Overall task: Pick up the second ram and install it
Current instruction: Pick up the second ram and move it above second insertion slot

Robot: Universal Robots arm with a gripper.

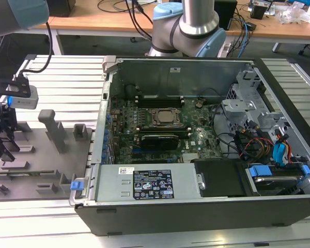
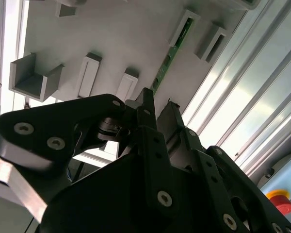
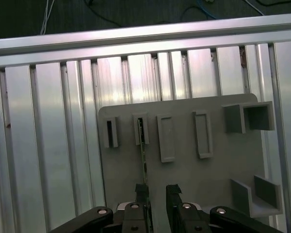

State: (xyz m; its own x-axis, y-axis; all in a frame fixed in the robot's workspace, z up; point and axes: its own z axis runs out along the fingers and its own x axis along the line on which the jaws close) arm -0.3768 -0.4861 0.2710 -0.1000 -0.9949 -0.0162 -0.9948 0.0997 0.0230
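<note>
- The gripper [image 1: 1,138] hangs over the grey slotted tray [image 1: 41,170], which lies on the ribbed metal surface [image 1: 62,77] at the exterior view's left. The tray is just beside the open computer case [image 1: 196,206].
- The second ram [image 3: 143,155] stands on its long edge on the tray. One end sits in a short holder that is second from the corner, in the row along one tray edge. In the second wrist view the green strip [image 2: 169,56] runs straight toward the gripper [image 2: 157,104].
- The fingers [image 3: 141,194] are spread with a clear gap between them and hold nothing.
- In both wrist views the strip lines up with one finger, not with the gap. Whether that is a true offset or only the camera angle cannot be told.
- Risk: if the offset is real, a descent would put a fingertip on the ram's top edge. That could press it askew in the holder or stress the board.
- Risk: the neighbouring holder [image 3: 167,138] stands close, so a spread finger could catch its wall.
- Risk: a pinch far from the strip's middle would probably let it tilt. A tilted ram would then meet the motherboard [image 1: 160,124] crooked.
</note>
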